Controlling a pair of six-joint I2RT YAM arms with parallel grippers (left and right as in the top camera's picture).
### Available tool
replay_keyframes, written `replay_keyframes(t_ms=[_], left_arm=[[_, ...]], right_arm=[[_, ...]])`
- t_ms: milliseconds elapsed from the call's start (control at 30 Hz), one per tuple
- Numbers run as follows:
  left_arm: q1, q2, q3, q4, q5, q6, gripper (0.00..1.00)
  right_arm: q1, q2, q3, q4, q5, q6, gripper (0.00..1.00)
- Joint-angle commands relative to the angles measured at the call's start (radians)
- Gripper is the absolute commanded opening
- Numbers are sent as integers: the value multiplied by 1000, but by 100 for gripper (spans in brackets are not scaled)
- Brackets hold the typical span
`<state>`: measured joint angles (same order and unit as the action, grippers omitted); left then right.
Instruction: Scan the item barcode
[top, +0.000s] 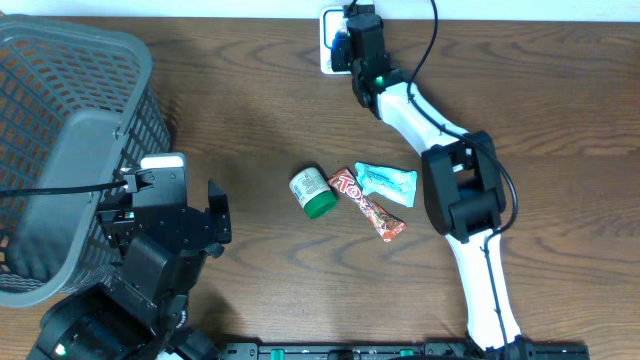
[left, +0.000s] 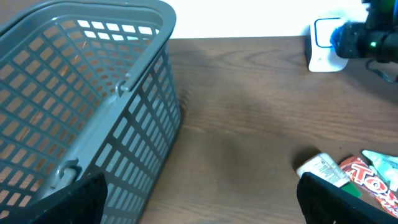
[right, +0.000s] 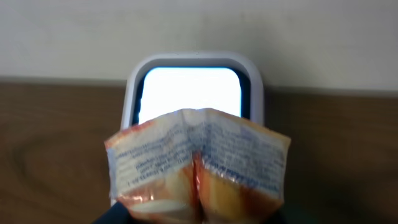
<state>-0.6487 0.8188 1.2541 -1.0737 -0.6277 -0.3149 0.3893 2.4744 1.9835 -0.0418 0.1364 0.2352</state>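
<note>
From where I stand, the right gripper (top: 358, 32) is stretched out to the far edge of the table (top: 250, 120). It pinches an orange-and-white packet (right: 198, 165) by its lower end. The right fingers themselves barely show (only dark shapes at the bottom of the wrist view), but the packet rises straight up from between them, creased down the middle, with its fine-print side facing the wrist camera. Just beyond the fingers and the packet stands the white scanner (right: 254, 81), its window lit. The packet's top edge covers the lower part of that window. I cannot tell whether the packet touches the scanner or hangs just in front of it.

The left gripper (left: 199, 202) sits at the near side with its fingers (left: 336, 199) spread wide and nothing between them, only bare wood. The grey basket (left: 93, 93) stands to the left of those fingers, close by the left one. Ahead of the right finger, a little apart from it, lie a green-capped jar (top: 313, 192), a red candy bar (top: 367, 203) and a teal sachet (top: 386, 184), bunched together on the table.
</note>
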Motion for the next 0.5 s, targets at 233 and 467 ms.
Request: replay_keyframes(t_ms=[233, 467], left_arm=[[3, -3, 6, -3, -13, -4, 98], [3, -3, 6, -3, -13, -4, 98]], right_arm=[[-37, -459, 21, -669, 111, -8, 41], [-206, -573, 21, -1093, 252, 80, 40]])
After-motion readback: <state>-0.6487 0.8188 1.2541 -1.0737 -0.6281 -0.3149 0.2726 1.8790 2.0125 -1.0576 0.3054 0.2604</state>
